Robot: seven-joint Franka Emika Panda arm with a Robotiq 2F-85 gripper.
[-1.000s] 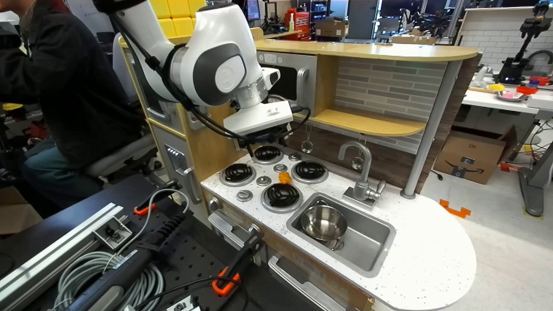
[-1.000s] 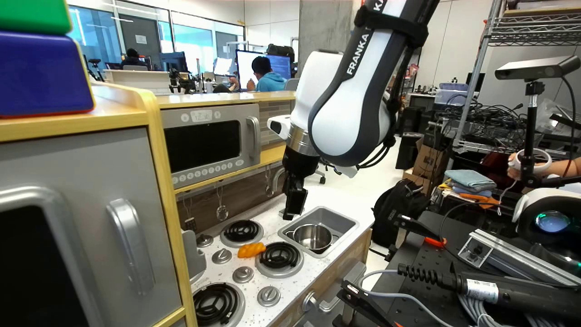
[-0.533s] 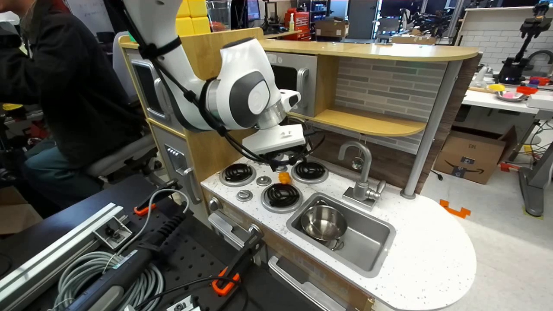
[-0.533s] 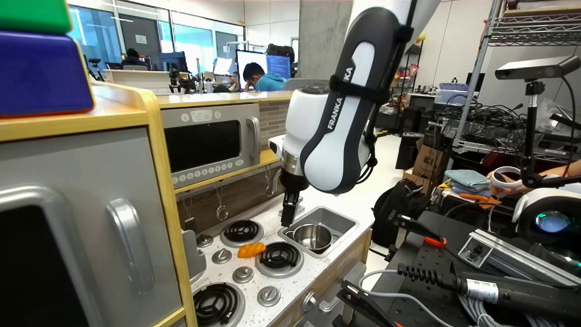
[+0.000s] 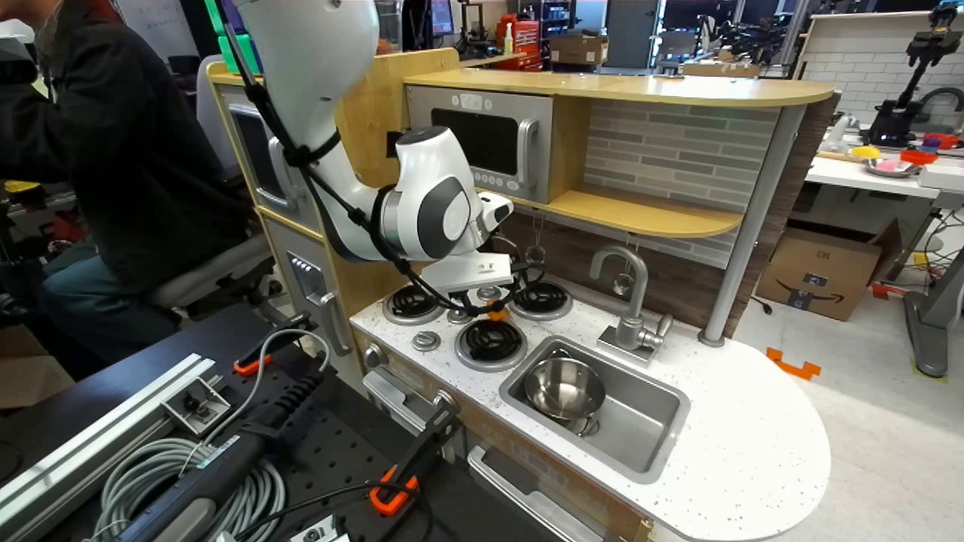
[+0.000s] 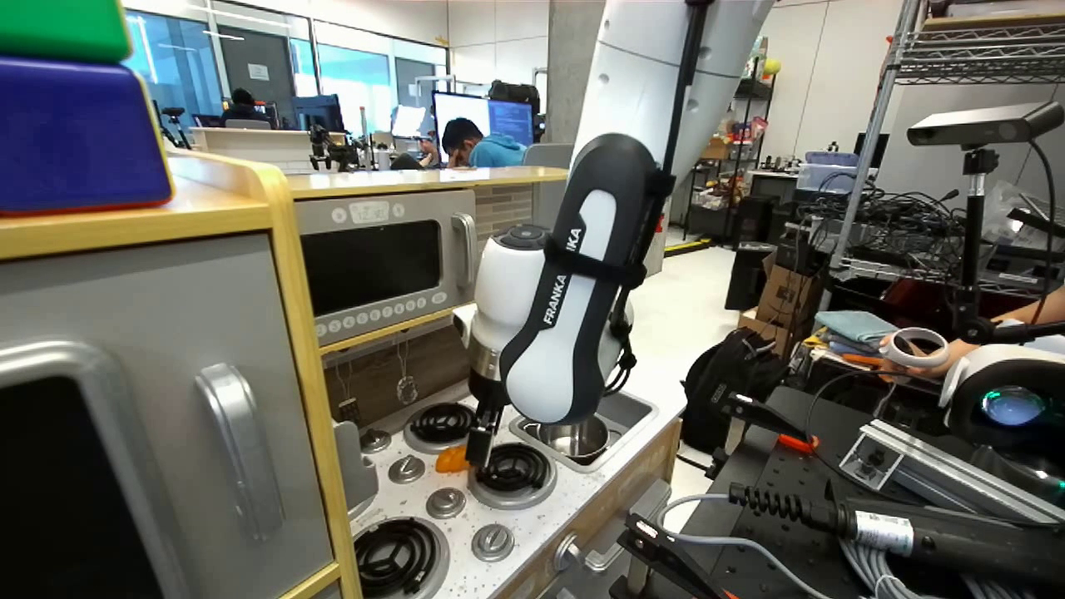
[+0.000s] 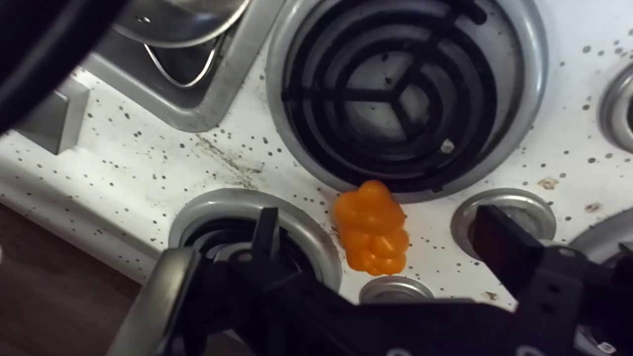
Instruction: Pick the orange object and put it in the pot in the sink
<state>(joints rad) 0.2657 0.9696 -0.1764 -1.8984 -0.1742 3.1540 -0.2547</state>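
Robotiq gripper [image 7: 378, 215] is spread wide — wrist view shows the lumpy orange toy [image 7: 373, 235] between its fingers [image 7: 507, 247], on the countertop [image 7: 168, 168] beside a coil burner [image 7: 395, 94]. Silver pot [image 5: 565, 388] sits in the sink [image 5: 640, 427], arm [image 6: 595, 225] partly blocking it in an exterior view.

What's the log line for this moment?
gripper: open, above counter | orange object: on counter among burners, not gripped | pot: in sink | place: not done

Orange object [image 7: 373, 232] looks like smooth, glossy plastic. Pot [image 5: 565, 388] reads as polished, mirror-bright metal; sink [image 5: 636, 430] is duller, satin metal. Countertop [image 5: 742, 436] looks smooth, speckled. Burner coil [image 7: 394, 95] is matt, fingers [image 7: 507, 242] matt too. Top board [image 5: 640, 87] looks like glossy wood.
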